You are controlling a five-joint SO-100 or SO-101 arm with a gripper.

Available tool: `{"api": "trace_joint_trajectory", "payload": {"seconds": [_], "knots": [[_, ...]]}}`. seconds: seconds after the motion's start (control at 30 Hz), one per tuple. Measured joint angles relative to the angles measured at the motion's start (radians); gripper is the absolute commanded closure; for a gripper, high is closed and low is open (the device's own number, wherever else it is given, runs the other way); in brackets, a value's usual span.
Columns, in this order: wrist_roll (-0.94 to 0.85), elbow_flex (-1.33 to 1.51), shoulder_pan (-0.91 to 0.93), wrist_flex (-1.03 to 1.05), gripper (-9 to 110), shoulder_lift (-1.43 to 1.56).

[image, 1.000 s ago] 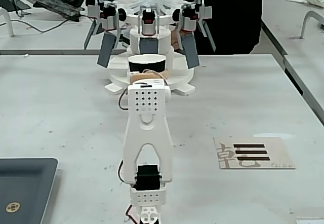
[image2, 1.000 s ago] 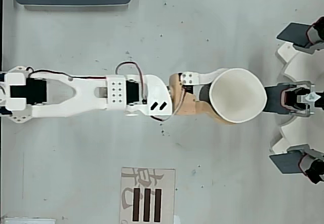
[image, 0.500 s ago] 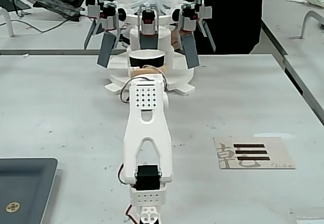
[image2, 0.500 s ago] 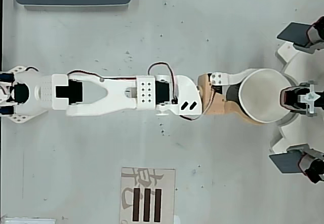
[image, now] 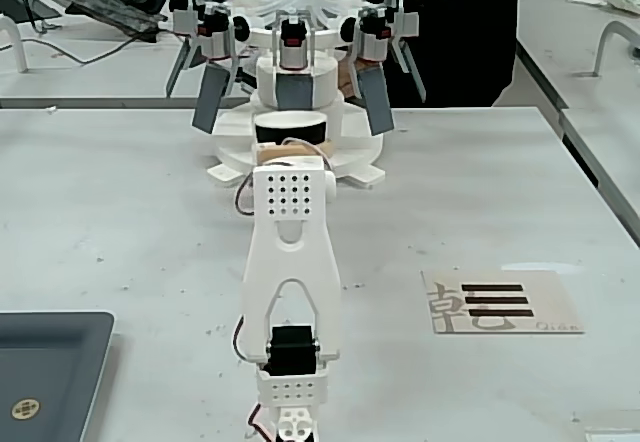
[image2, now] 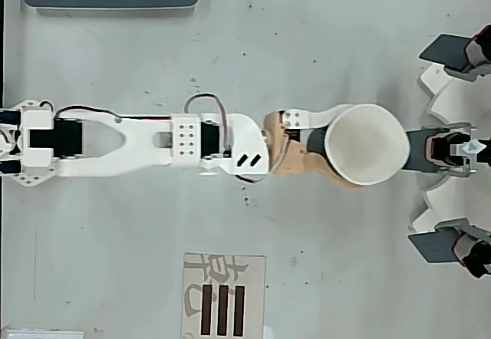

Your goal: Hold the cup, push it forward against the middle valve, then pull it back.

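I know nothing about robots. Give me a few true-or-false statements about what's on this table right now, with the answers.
1. The cup is held in the jaws of the gripper. True.
2. The cup is full of liquid. False: the overhead view shows it empty.
3. The cup sits right in front of the middle valve. True.
4. The card with three black bars lies under the cup. False: it lies apart, beside the arm.
5. A dark tray sits at the table's edge. True.

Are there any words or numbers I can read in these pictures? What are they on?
Card on the table: a big Chinese-looking character beside three black bars; the character is 乾 and the tiny print in its corner reads "Qian".
Dark tray: a small round yellowish mark, too small to read.
Nothing readable on the cup or the arm.
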Motion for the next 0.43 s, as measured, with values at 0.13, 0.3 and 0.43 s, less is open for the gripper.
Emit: {"api": "trace_joint_trajectory", "payload": {"seconds": [0.13,0.3,0.43], "knots": [[0.000,0.161,0.000,-0.025,97,0.127],[0.000,0.225,0.000,-0.038,97,0.206],[0.000,0.227,0.000,-0.041,97,0.216]]}}
